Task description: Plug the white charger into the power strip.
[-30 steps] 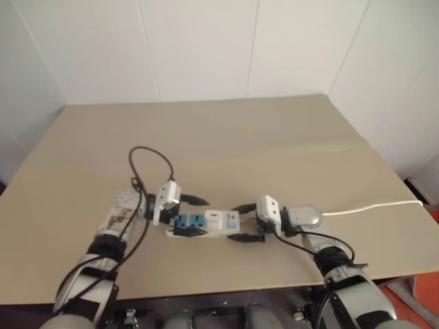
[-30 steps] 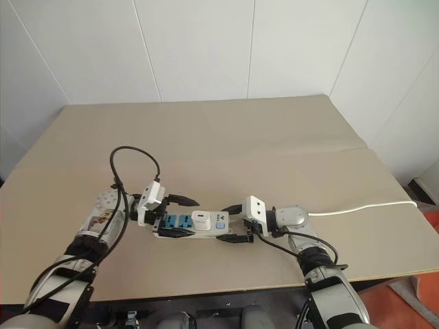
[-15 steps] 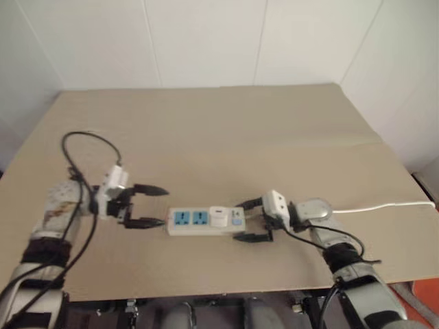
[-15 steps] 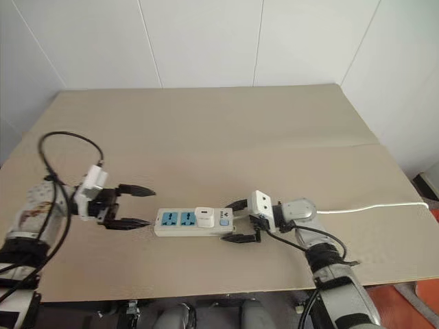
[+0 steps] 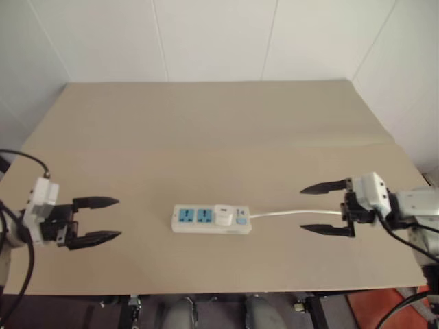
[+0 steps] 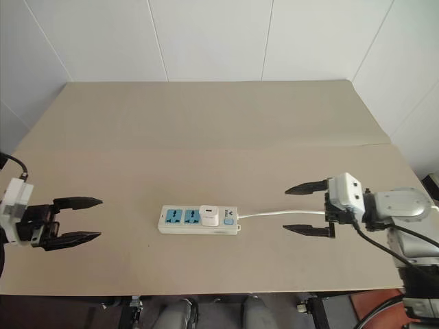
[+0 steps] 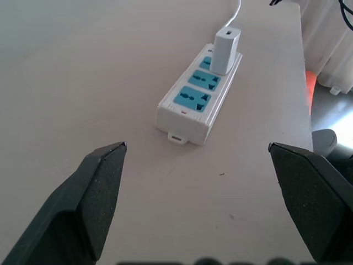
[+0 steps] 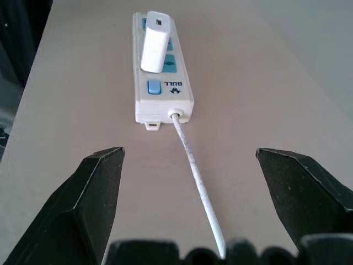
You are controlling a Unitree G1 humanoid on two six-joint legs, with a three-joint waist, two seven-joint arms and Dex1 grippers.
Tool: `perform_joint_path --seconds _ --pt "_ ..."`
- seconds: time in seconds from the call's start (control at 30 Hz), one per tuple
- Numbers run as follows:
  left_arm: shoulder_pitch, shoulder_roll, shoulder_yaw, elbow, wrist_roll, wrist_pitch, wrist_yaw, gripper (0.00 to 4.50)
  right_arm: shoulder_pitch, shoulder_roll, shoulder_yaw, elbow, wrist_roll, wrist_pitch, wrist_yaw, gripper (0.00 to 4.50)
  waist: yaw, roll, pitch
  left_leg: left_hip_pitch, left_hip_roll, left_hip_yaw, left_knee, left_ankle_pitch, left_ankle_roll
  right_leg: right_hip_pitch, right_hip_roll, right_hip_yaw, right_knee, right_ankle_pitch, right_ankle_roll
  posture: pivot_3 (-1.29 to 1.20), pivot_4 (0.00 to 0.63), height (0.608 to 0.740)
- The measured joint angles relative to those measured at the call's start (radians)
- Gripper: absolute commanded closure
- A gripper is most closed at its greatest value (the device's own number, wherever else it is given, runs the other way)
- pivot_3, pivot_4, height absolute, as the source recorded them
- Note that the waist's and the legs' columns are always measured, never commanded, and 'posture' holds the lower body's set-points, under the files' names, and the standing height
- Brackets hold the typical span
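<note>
The power strip [image 5: 210, 219] lies flat near the table's front edge, its white cord [image 5: 295, 213] running off to the right. The white charger [image 5: 223, 215] stands upright in the blue socket nearest the switch end; the other two blue sockets [image 7: 198, 91] are bare. My left gripper [image 5: 101, 218] hovers open well to the left of the strip, pointing at it. My right gripper [image 5: 324, 207] hovers open to the right, above the cord, also pointing at the strip. Neither one holds anything. In the right wrist view the charger [image 8: 154, 49] rises from the strip [image 8: 161, 94].
The tan table [image 5: 219, 137] stretches back to white walls, with a faint seam across its right half. Its front edge runs just below the strip. A black cable [image 5: 20, 159] loops at the far left by my left arm.
Both grippers have pulled away from the strip's ends, left one going left, right one going right and up. The charger stays plugged in. The camera view has also shifted.
</note>
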Motion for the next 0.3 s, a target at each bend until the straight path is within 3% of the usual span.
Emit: perform_joint_path --seconds 0.3 --pt "0.025 -0.032 0.011 -0.084 -0.016 0.042 0.063 0.00 0.069 -0.011 -0.022 -0.055 0.009 0.028 -0.024 0.03 -0.002 0.000 0.000 0.000 -0.001 0.001 0.002 0.000 0.000 -0.001 0.000 0.002 0.003 0.001 0.001 0.00 0.150 0.740"
